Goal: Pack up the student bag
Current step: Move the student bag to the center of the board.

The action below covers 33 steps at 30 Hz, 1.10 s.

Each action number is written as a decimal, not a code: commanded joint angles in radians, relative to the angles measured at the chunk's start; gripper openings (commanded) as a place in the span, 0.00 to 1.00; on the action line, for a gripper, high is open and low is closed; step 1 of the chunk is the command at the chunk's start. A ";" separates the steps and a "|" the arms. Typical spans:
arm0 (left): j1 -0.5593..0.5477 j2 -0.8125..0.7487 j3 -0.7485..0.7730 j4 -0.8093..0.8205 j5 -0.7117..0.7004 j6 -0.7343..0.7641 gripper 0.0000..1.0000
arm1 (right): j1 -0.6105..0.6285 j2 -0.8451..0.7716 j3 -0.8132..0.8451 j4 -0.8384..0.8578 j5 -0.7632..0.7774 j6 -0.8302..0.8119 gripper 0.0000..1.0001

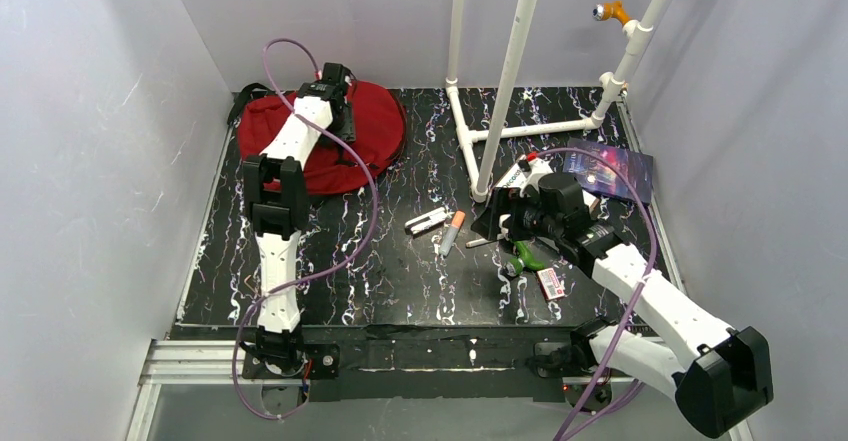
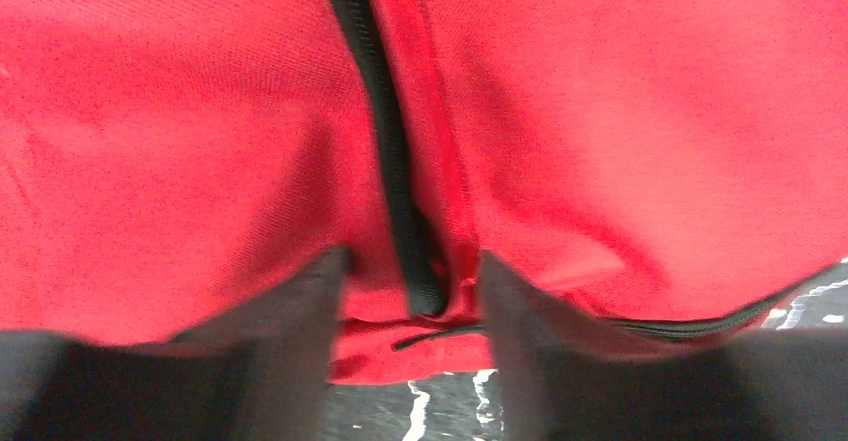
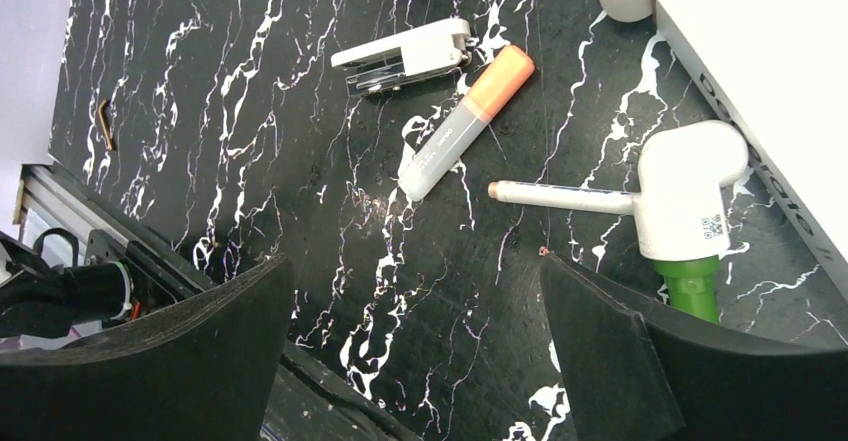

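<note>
Clearly, the large soft red fabric student bag (image 1: 378,121) is lying flat on the black marbled tabletop (image 1: 400,281), directly under the left jaws and spreading well past them on both sides. Those jaws are standing partly spread and pressing into the cloth. They are straddling the black zipper line (image 2: 385,141), which is running away from the tips and ending just between them. A ridge of red fabric is sitting in the gap, but no firm pinch is showing. The right jaws are standing wide apart and holding nothing, hanging above loose stationery: a white stapler (image 3: 405,54) and a grey marker with an orange cap (image 3: 460,126) are lying ahead of the tips, apart from them.

Judging by the sag and the wrinkles, the bag is going to handle as limp and light, giving way under a push rather than sliding as one piece. The woven cloth is looking grippy rather than slippery, and nothing about it is looking fragile. A pinch on bare fabric is likely to lift only one layer, so the better hold is probably the stiffer zipper trim or its pull, right between the left jaws. The blur is hiding whether a pull tab is there.
</note>
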 commanded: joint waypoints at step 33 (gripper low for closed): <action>0.073 -1.067 -1.072 0.081 0.357 -0.070 0.00 | 0.694 0.799 0.445 0.360 0.464 -0.113 0.84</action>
